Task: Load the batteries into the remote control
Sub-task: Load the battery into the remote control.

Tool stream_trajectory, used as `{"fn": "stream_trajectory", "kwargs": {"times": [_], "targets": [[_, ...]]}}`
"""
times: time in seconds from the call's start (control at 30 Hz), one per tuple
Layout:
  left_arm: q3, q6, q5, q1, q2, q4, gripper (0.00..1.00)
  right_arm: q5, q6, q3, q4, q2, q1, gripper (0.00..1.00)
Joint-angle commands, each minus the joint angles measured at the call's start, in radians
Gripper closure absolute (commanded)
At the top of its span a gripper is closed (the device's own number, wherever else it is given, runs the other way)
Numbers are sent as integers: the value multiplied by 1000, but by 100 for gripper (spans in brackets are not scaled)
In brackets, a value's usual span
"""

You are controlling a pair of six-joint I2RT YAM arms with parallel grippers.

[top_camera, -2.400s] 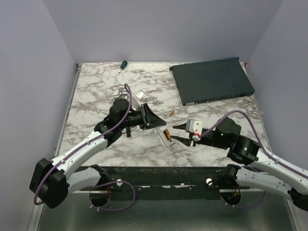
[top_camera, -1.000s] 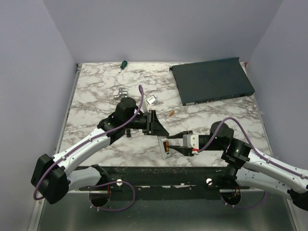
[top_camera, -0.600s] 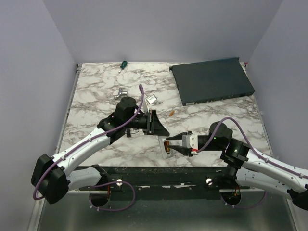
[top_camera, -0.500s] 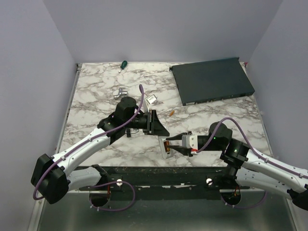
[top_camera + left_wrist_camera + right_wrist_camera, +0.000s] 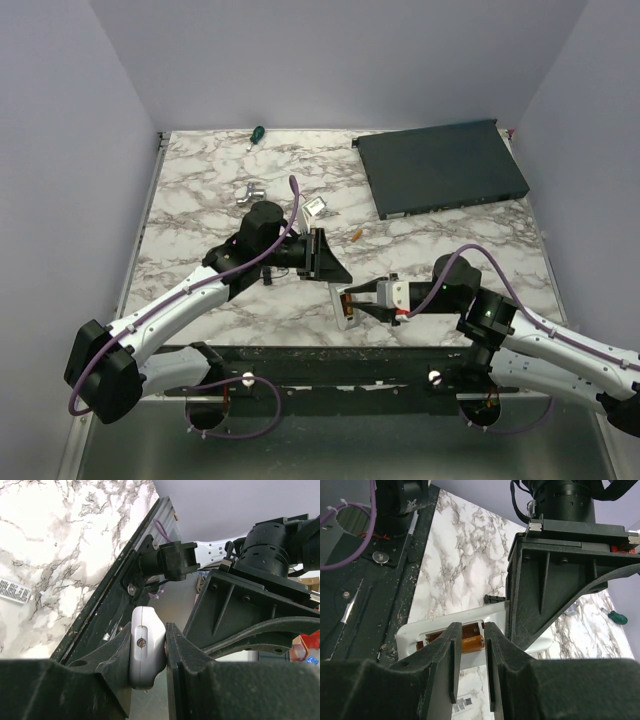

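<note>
My left gripper [image 5: 337, 282] is shut on the white remote control [image 5: 344, 310] and holds it above the table's near edge; in the left wrist view the remote control [image 5: 145, 650] sits clamped between both fingers. Its battery bay faces my right gripper [image 5: 352, 300]. One orange battery [image 5: 472, 642] lies in the bay of the remote control [image 5: 437, 624]. My right gripper [image 5: 471, 630] hovers right over that battery, jaws a narrow gap apart with nothing pinched between them. A second orange battery [image 5: 357, 234] lies loose on the marble.
A large dark flat box [image 5: 440, 168] fills the back right. A green-handled screwdriver [image 5: 256, 132] lies at the back edge. A silver bracket [image 5: 248, 190] lies behind the left arm. A black rail [image 5: 330, 362] runs along the front.
The left arm carried the remote forward and right, then held still. The right gripper moved left up to the remote's bay and its jaws have narrowed over the last second.
</note>
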Motion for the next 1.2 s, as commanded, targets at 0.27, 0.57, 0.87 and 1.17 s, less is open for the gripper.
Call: {"fn": "stream_trajectory", "kwargs": {"times": [0.27, 0.57, 0.87, 1.17], "targets": [[34, 7, 35, -11, -8, 25, 100, 2, 7, -1, -7, 7, 2, 71], [42, 6, 36, -11, -4, 27, 100, 3, 6, 9, -19, 7, 2, 74], [45, 2, 37, -11, -5, 29, 100, -11, 10, 6, -55, 8, 2, 74], [50, -1, 43, -10, -9, 29, 100, -20, 11, 8, -58, 17, 2, 74]]}}
